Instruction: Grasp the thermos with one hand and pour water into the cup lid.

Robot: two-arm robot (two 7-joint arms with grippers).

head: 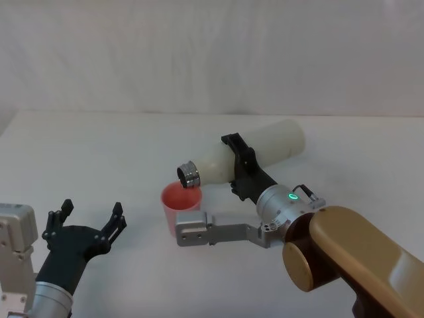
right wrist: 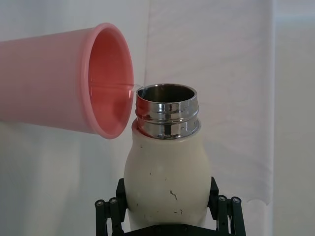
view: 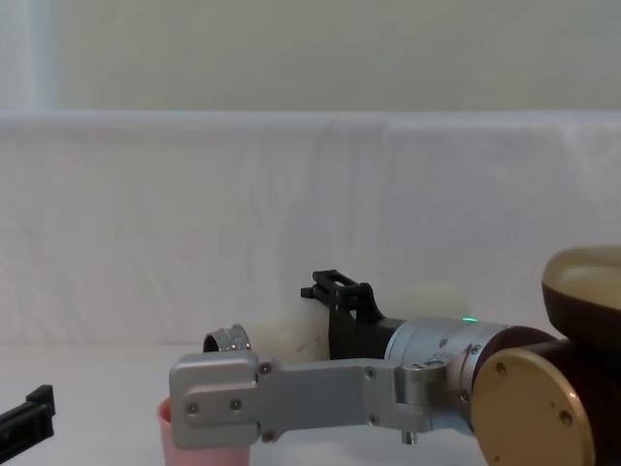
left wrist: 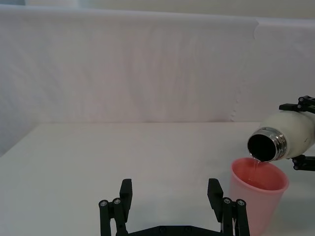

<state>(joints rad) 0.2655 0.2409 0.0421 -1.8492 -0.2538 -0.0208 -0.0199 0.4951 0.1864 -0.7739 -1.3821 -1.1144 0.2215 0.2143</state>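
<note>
Head view: the right gripper (head: 240, 167) is clamped round the body of the tall cream-white matte thermos (head: 255, 154), which lies tipped nearly level at mid-table, base to the far right, shiny threaded steel neck down and left over the small salmon-pink plastic cup lid (head: 180, 202); the cup lid stands on the white table (head: 99, 152); the left gripper (head: 85, 224) is parked near left, fingers spread wide and holding nothing.

Left wrist view: a thin stream runs from the thermos mouth (left wrist: 266, 144) into the cup lid (left wrist: 258, 196); the left gripper's open fingers (left wrist: 219, 199) stand just left of the cup, apart from it.

Right wrist view: black fingers (right wrist: 109, 209) press both sides of the thermos (right wrist: 167, 172) around the middle of its body; small scuffs mark the paint; I can read no lettering or brand there; water shows inside the cup lid (right wrist: 106, 81).

Chest view: the thermos (view: 281, 342) is level behind the right arm; the cup lid (view: 179, 437) sits below its neck.

Judgement: the thermos is probably stiff, smooth and weighty with water, so a mid-body hold suits it, though the matte shell could slip; the cup lid looks light and easily knocked over.
</note>
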